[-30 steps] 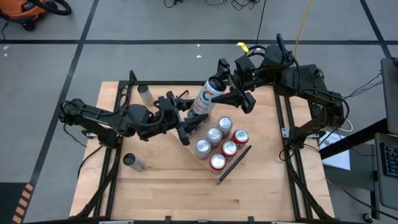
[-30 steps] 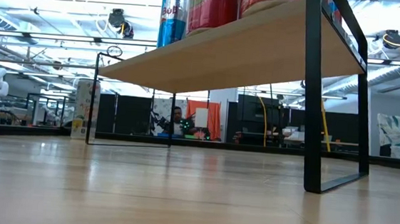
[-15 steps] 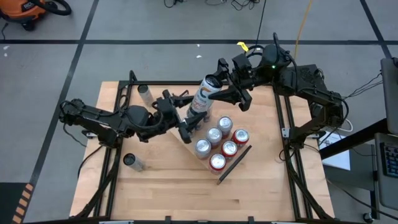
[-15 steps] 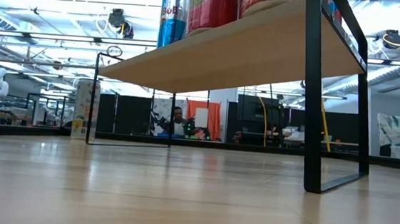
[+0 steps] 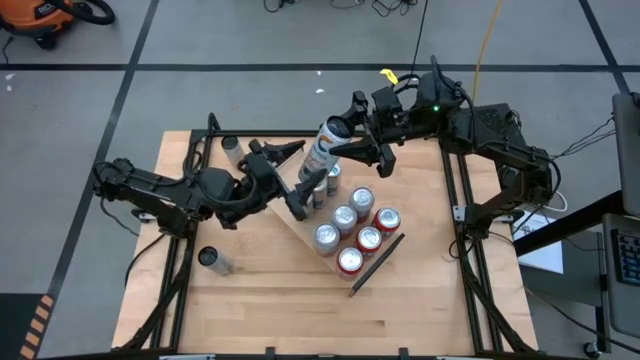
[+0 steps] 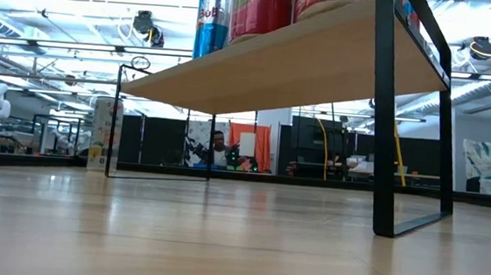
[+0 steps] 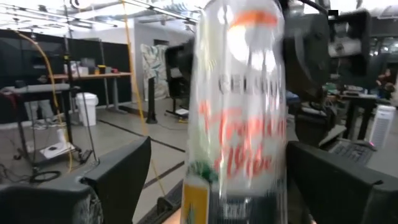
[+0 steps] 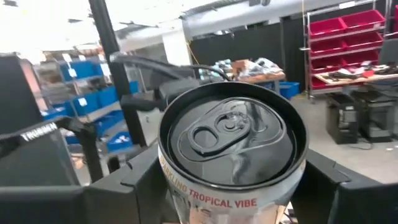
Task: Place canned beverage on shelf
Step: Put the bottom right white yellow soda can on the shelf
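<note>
High view: can (image 5: pixel 322 150) gripped in right claw (image 5: pixel 352 152).

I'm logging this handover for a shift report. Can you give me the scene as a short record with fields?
held item: tall white can, tilted
holder: right end effector, closed on the can near its top
other arm: left end effector, fingers spread beside the can's lower end, not gripping
shelf: six cans standing in two rows, two more at its far end
loose cans on table: two, on the left side
</note>
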Robot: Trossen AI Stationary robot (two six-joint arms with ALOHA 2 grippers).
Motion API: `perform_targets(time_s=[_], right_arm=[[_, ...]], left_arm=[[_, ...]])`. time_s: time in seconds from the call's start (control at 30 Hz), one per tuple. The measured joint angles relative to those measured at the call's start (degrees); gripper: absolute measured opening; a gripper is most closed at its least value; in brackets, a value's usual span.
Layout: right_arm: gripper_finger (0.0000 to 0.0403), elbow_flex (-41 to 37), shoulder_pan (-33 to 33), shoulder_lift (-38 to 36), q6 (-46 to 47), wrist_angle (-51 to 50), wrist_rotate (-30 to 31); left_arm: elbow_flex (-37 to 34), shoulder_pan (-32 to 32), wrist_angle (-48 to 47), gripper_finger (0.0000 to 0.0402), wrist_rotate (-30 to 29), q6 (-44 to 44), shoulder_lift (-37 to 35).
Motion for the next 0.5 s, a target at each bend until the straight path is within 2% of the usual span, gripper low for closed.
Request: perform_targets(time_s=[0.4, 0.5], right_arm=[[0.0239, 0.0, -1.9, 0.8, -2.4, -0.9, 0.0], [0.0239, 0.0, -3.0, 1.0, -2.4, -1.0, 0.0]], left_arm=[[0.0, 1.0, 0.1, 0.0370, -0.4, -0.7, -0.4], [0.0, 1.0, -0.3, 0.0370, -0.4, -3.4, -1.4]])
